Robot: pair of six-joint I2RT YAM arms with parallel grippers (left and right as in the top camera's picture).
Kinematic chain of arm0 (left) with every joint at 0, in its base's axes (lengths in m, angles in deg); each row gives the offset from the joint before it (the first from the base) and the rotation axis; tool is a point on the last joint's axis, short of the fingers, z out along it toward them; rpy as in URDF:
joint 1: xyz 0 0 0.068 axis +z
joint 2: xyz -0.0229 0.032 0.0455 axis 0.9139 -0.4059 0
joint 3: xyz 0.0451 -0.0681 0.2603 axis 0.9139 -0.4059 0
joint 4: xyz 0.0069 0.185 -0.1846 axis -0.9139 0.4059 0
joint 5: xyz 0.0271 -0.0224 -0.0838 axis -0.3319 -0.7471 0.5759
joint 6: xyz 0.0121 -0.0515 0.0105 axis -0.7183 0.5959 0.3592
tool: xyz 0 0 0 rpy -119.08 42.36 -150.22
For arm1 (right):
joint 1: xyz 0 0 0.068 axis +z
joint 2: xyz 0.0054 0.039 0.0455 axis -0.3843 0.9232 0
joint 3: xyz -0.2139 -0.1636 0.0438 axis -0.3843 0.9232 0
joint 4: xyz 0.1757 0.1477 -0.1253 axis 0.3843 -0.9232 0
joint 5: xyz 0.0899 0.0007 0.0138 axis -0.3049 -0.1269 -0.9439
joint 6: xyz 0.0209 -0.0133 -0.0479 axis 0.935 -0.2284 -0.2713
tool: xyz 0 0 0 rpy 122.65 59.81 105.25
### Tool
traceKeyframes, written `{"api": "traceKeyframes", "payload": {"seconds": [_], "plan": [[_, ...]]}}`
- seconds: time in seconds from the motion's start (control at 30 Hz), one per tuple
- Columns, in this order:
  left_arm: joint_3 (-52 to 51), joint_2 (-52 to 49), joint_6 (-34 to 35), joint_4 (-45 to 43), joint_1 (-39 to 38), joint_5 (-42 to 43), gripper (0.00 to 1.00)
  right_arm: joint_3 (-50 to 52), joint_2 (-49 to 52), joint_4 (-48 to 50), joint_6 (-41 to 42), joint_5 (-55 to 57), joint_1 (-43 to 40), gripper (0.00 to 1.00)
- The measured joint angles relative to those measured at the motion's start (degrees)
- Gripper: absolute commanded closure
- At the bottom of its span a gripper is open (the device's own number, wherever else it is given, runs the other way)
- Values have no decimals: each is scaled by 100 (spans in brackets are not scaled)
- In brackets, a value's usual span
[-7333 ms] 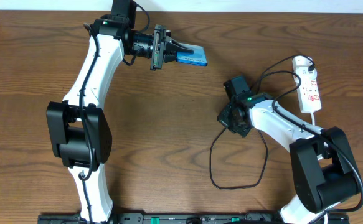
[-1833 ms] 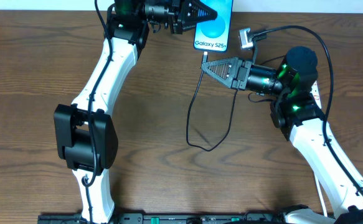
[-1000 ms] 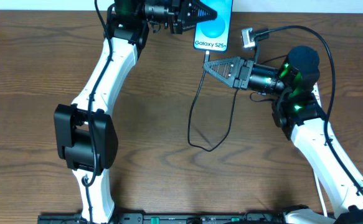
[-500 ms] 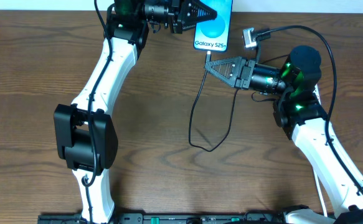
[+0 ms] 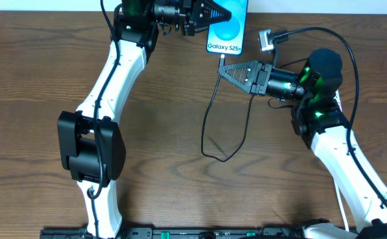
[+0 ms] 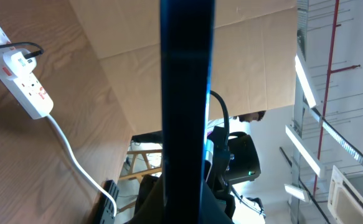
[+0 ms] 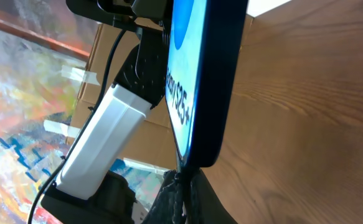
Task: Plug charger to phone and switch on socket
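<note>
Wood table (image 5: 40, 79), brown, with both arms reaching toward 12 o'clock. Left gripper (image 5: 206, 13) is at 12, jaws closed tight on the phone (image 5: 226, 30), gripping its left long side. The phone is also at 12, screen facing up in overhead: blue swirl, "Galaxy S25+" at the end pointing to 6. Left wrist sees it edge-on as a dark vertical bar. In right wrist it looks tilted and off the wood.

Charger (image 5: 205, 126): the black cable drops from the phone's 6 o'clock edge, loops near table centre and comes back up toward 1. Plug tip (image 5: 221, 58) sits right at the phone's bottom edge. Touching or just short, cannot tell, and cannot tell if it is seated in the port.

Right gripper (image 5: 222, 69) is at 1 o'clock, just under the phone, pointing to 9. Its jaws are pinched closed on the charger right behind the plug tip; right wrist shows the thin cable between the fingers directly below the phone edge.

Socket (image 6: 28, 87) shows in left wrist at 10 o'clock of that view, lying flat on the wood with red markings on top. White adapter (image 6: 13, 60) is plugged into it, with black cable coming out. Thick white cord (image 6: 75, 168) runs off toward 6. Switch position is too small to tell.
</note>
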Motion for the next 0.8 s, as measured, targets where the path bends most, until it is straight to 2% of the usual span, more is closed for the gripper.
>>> {"api": "traceKeyframes", "payload": {"seconds": [0.8], "plan": [[0, 0, -125, 0, 0, 2, 93, 0, 0, -2, 26, 11, -11, 99]]}}
